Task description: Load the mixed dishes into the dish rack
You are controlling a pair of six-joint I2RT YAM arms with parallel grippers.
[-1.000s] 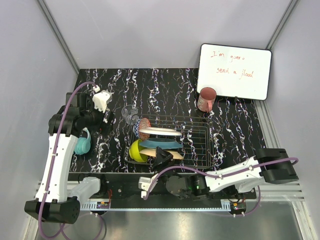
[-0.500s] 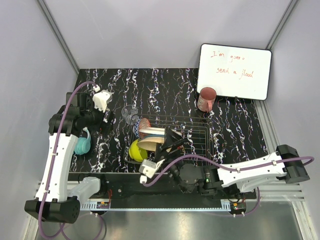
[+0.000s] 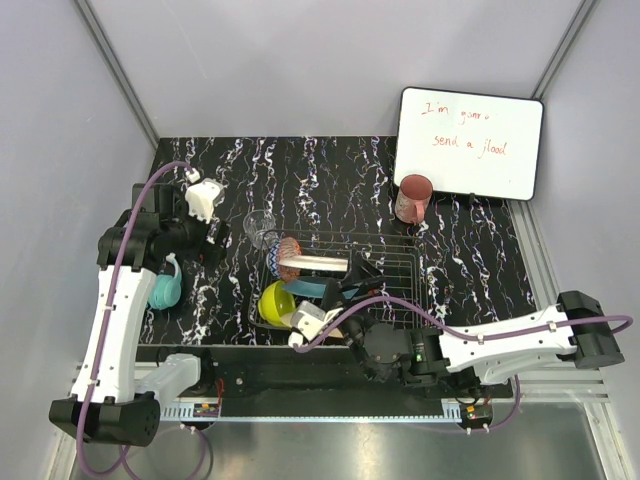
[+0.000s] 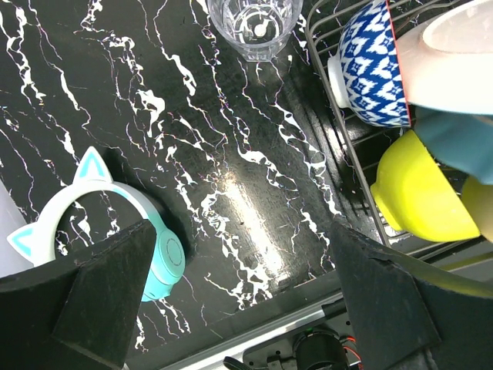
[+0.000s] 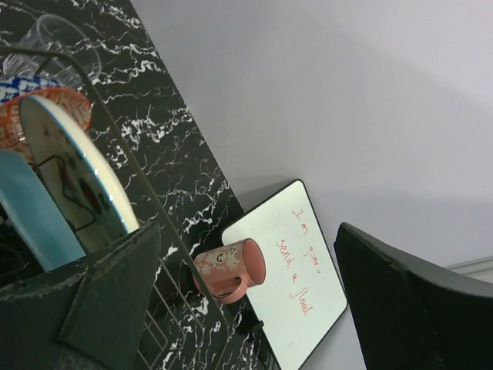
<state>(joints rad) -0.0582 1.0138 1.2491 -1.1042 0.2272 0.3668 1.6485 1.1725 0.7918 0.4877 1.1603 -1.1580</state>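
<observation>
Rack [image 3: 405, 262] mid-table; left half holds patterned bowl [image 3: 285, 248], white plate [image 3: 315, 263], teal plate [image 3: 318, 288] and yellow bowl [image 3: 275, 300], plates on edge, right half bare wire. Outside it: glass [image 3: 260, 226] just beyond the far left corner, cup [image 3: 411, 198] far right, near the board [image 3: 468, 143]. Right gripper [image 3: 352, 285] over the near plates, jaws apart, holding nothing. Left gripper [image 4: 240, 231] also spread and empty, over bare table between headphones [image 3: 165, 290] and rack, glass close ahead. Judgement: plates done, glass and cup left. Lift right arm straight up before swinging, or it may clip a plate rim. Take cup by its wall, set it in the free right half. Glass suits left arm; grip it gently
</observation>
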